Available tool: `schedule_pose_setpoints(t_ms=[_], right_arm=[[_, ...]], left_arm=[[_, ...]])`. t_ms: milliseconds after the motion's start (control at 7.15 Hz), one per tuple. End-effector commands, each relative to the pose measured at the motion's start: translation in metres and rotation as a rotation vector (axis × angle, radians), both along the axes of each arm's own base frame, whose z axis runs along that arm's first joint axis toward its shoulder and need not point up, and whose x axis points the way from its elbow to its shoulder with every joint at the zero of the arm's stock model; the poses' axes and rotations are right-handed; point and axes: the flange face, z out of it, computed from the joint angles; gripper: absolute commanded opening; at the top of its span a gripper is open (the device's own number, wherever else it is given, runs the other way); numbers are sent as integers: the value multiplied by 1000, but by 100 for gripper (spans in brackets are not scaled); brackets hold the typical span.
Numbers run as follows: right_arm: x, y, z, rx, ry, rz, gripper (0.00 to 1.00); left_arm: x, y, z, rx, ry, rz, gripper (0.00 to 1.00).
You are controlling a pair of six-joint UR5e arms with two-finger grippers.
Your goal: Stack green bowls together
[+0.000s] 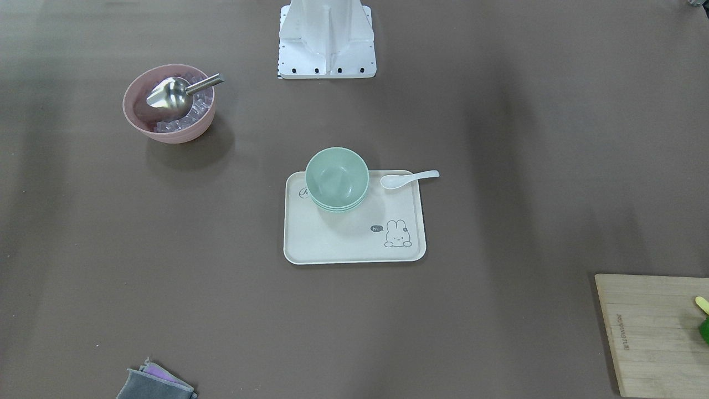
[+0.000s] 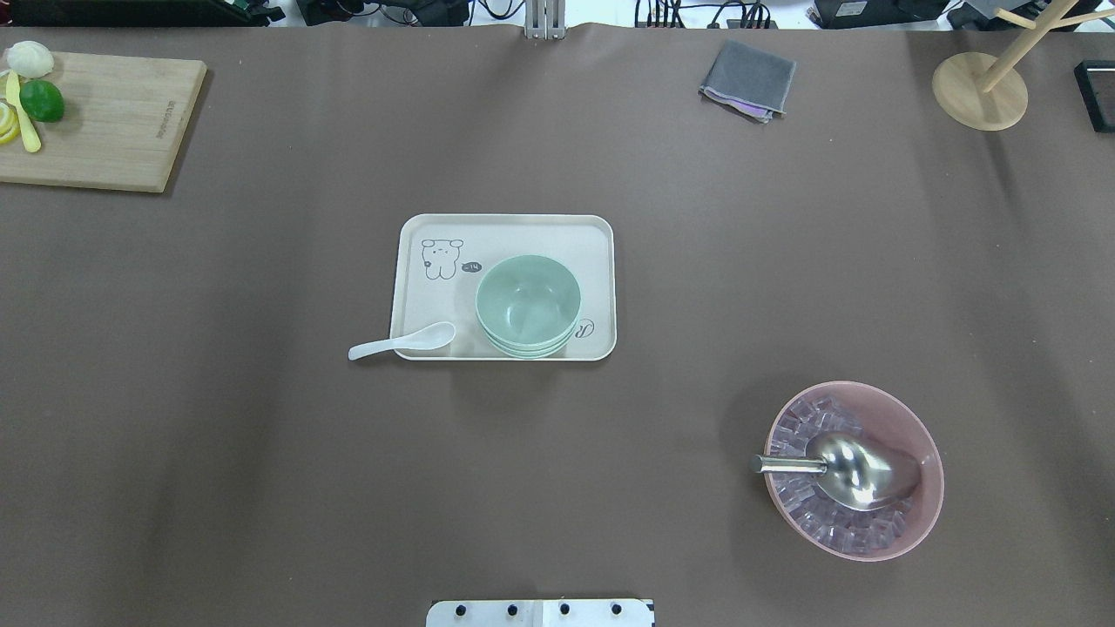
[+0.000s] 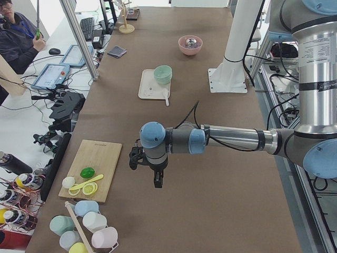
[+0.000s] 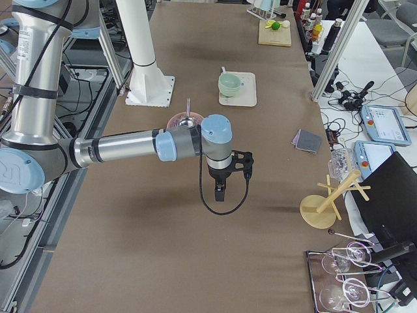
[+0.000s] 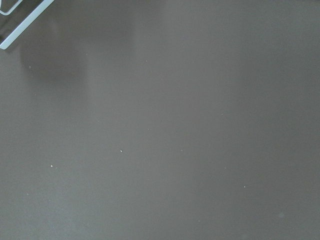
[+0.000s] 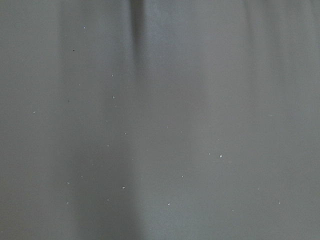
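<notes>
- The brown-covered table (image 2: 261, 479) filled both wrist views. The left one also caught a pale edge, cut off in its top corner, that we could not identify.
- The left arm (image 3: 231, 138) and the right arm (image 4: 117, 149) reached out over bare table, well apart from the tray.
- The left gripper (image 3: 157, 181) and the right gripper (image 4: 220, 191) appeared only in the side views, small and pointing down. We could not tell whether either pincer was released or clenched.
- The cream tray (image 2: 505, 228) lay at mid-table.
- The pink bowl (image 1: 166, 136) held clear cubes, partly hidden under a metal scoop (image 2: 858, 470).
- The green bowls (image 2: 528, 303) sat nested in one stack on the tray's robot-side edge. The lower ones showed only as thin rims beneath the top one.
- The white spoon (image 2: 402, 341) rested its head on the tray, with its handle out over the table.
</notes>
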Motion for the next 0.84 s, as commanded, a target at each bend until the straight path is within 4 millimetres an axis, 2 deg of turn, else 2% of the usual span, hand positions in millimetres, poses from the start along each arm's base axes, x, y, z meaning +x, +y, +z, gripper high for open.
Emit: schedule_pose_setpoints(t_ms=[0, 700], right_arm=[[0, 0, 0, -3, -1, 0, 100], [0, 0, -2, 2, -3, -1, 100]], left_arm=[[-1, 1, 1, -2, 0, 0, 98], [-1, 6, 6, -11, 0, 0, 98]])
